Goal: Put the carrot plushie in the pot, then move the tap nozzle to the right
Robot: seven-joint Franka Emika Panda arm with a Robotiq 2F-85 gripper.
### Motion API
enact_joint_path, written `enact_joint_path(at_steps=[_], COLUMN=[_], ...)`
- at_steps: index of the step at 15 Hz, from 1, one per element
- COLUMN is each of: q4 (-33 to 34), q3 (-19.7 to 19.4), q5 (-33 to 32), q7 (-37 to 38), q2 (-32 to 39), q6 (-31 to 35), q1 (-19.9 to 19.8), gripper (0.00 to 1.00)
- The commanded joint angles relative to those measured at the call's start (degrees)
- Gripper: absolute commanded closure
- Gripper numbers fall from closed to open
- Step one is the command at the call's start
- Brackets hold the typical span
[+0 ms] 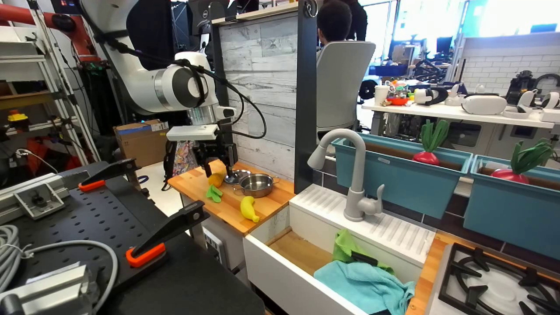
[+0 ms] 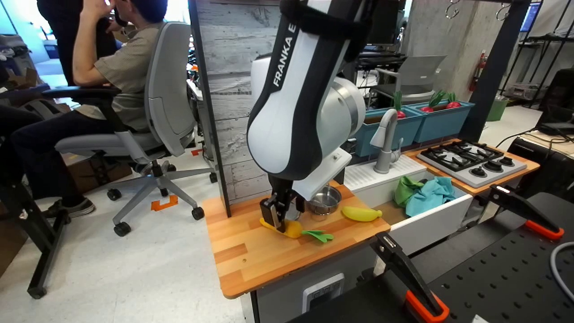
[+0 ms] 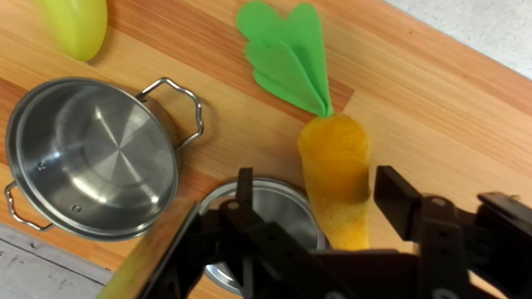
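The orange carrot plushie (image 3: 334, 162) with green leaves lies on the wooden counter; it shows in both exterior views (image 1: 215, 180) (image 2: 294, 229). My gripper (image 3: 314, 178) is open, low over the counter, its fingers on either side of the carrot's body. The right finger is closer to the carrot than the left in the wrist view. The carrot's narrow end is hidden by the gripper there. The shiny steel pot (image 3: 116, 149) stands empty beside the carrot; it also shows in an exterior view (image 1: 257, 187). The grey tap nozzle (image 1: 318, 156) curves down over the sink side.
A steel lid (image 3: 286, 211) lies between pot and carrot, under the left finger. A yellow banana (image 1: 248, 209) lies near the counter's sink edge. The white sink (image 1: 280, 267) holds green and blue cloths (image 1: 363, 280). A wood-panel wall (image 1: 262, 87) rises behind the counter.
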Motion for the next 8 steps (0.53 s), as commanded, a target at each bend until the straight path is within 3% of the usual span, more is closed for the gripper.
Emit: enact_joint_path(at_steps=[1, 2, 3, 8], q4=[-5.01, -6.64, -1.65, -4.91], q3=[-2.63, -3.20, -0.80, -1.46], q5=[-3.09, -3.37, -2.60, -2.92], q7=[4.06, 5.53, 2.98, 4.56], q2=[-5.55, -6.92, -2.53, -5.86], q6=[0.75, 2.42, 0.40, 0.98], q1=[3.25, 4.11, 0.97, 2.48], gripper=[0.00, 0.00, 0.02, 0.00])
